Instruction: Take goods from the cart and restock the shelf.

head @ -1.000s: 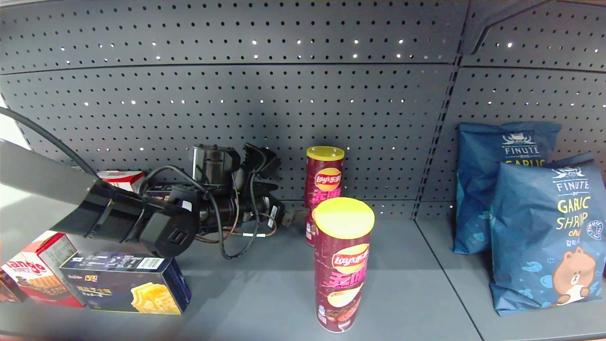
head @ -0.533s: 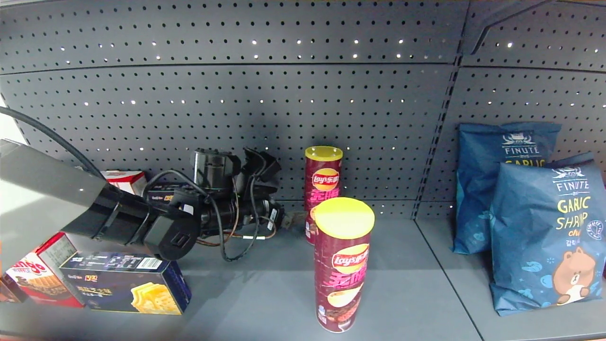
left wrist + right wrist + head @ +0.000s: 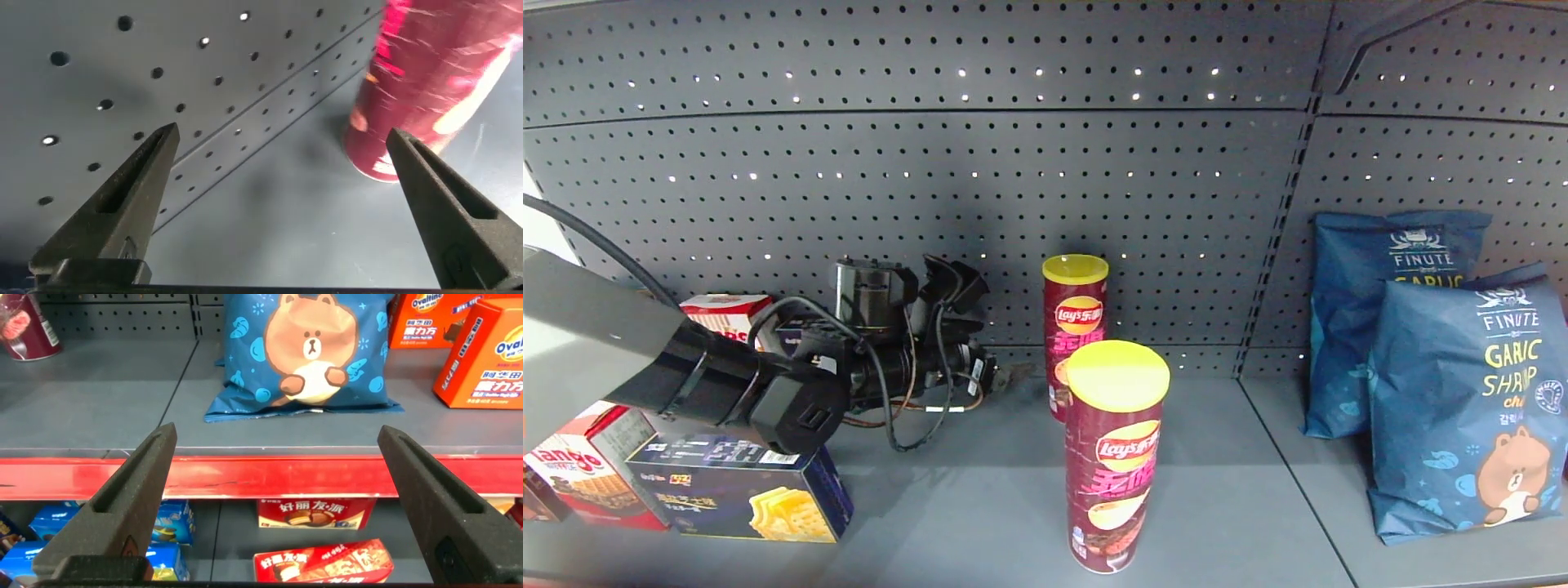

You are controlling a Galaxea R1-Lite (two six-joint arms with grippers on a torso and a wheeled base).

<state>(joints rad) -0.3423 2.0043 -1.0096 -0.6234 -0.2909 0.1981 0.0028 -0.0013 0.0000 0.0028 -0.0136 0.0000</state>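
Two maroon chip cans with yellow lids stand upright on the grey shelf (image 3: 980, 506). The front can (image 3: 1115, 457) is near the shelf's middle, and the rear can (image 3: 1076, 327) stands close to the pegboard. My left gripper (image 3: 1013, 376) lies low over the shelf just left of the rear can, apart from it. In the left wrist view this gripper (image 3: 282, 135) is open and empty, with the rear can (image 3: 425, 82) beyond one finger. My right gripper (image 3: 276, 433) hangs open and empty in front of the shelf's red edge strip (image 3: 261, 474).
Two blue snack bags (image 3: 1462, 408) lean at the right; one with a bear (image 3: 306, 355) is in the right wrist view beside orange boxes (image 3: 482, 343). A dark blue cracker box (image 3: 743, 490) and a red wafer box (image 3: 580, 482) sit front left under my left arm.
My left arm has drawn back leftwards from the rear can. The rear can has shifted slightly to the left. The front can and the bags have stayed put.
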